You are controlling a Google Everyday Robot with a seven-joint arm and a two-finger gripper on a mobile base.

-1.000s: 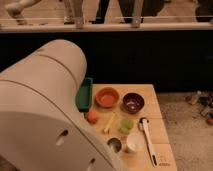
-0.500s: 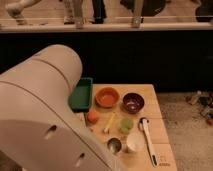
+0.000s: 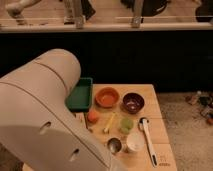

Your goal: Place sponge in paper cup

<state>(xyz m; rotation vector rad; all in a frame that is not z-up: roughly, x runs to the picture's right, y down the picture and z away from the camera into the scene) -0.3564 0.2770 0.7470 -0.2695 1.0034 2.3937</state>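
**Paper cup upright at the table's near edge, sponge lying apart from it**

The paper cup (image 3: 134, 142) is small, plain white and slightly tapered. It stands upright with its mouth open to the camera, and only white shows inside. The sponge (image 3: 109, 122) is a narrow, pale yellow oblong lying flat on the table (image 3: 154, 125). It is behind the paper cup and to its left, and does not touch it.

A dark, shiny metal cup (image 3: 114, 145) stands just beside the paper cup on its left. A small green cup (image 3: 126, 125) stands just behind the paper cup; its contents cannot be made out. Further behind the paper cup are an orange bowl (image 3: 107, 97), showing only its own colour inside, and a dark maroon bowl (image 3: 133, 102) with a pale speck in it. A green tray (image 3: 80, 95) lies far behind and left of the paper cup, partly covered by the large white arm (image 3: 40, 115). A round orange-red thing (image 3: 92, 116) sits left of the sponge. A long white utensil (image 3: 148, 140) lies just right of the paper cup.

The gripper is out of the frame, so I cannot tell whether it is apart or together.
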